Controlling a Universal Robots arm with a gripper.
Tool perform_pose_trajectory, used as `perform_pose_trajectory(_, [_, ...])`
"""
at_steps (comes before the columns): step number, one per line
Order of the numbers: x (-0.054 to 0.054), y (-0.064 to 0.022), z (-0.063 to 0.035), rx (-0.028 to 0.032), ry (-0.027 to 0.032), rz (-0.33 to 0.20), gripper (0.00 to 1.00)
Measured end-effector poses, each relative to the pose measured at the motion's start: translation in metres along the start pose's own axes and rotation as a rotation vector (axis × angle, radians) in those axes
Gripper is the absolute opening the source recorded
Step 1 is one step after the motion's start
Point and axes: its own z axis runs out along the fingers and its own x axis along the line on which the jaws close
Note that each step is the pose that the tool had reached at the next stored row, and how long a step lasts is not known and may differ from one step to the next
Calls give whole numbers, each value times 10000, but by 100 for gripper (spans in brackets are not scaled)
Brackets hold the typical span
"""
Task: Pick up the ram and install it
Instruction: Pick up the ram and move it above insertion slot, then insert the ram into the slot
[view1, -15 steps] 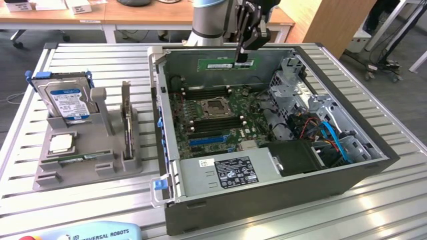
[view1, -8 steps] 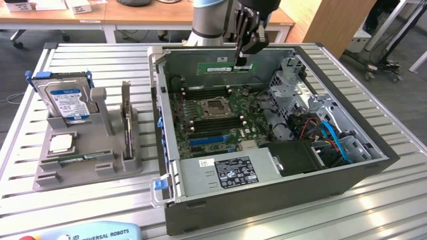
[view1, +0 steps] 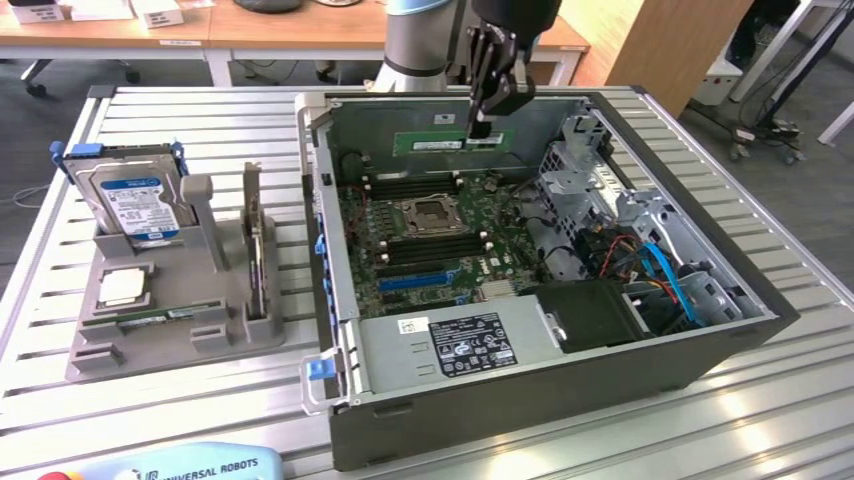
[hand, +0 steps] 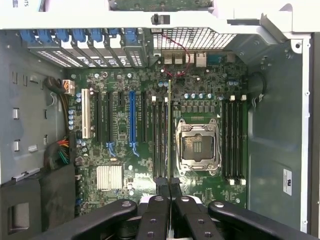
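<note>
My gripper (view1: 486, 133) hangs over the open computer case (view1: 340, 250), shut on the ram (view1: 438, 143). The ram is a long green stick with a white label, held level between its middle and one end, near the case's back wall. In the wrist view the ram (hand: 170, 125) shows edge-on as a thin line running out from the gripper (hand: 169, 182). It hangs above the black memory slots (hand: 160, 135) beside the empty processor socket (hand: 197, 146), apart from the board. The socket (view1: 434, 212) sits mid-board with slots on either side.
A grey holder (view1: 94, 350) at the exterior view's left carries a silver hard drive with a blue label (view1: 134, 197), a square processor chip (view1: 123, 286) and a green stick (view1: 163, 318). Inside the case are the power supply (view1: 454, 345), drive cage (view1: 587, 170) and blue cables (view1: 667, 280).
</note>
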Motion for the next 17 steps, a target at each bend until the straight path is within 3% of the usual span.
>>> perform_pose_trajectory(10, [0, 0, 7, 1, -2, 0, 12])
perform_pose_trajectory(17, [0, -2, 68, 1, -3, 0, 12])
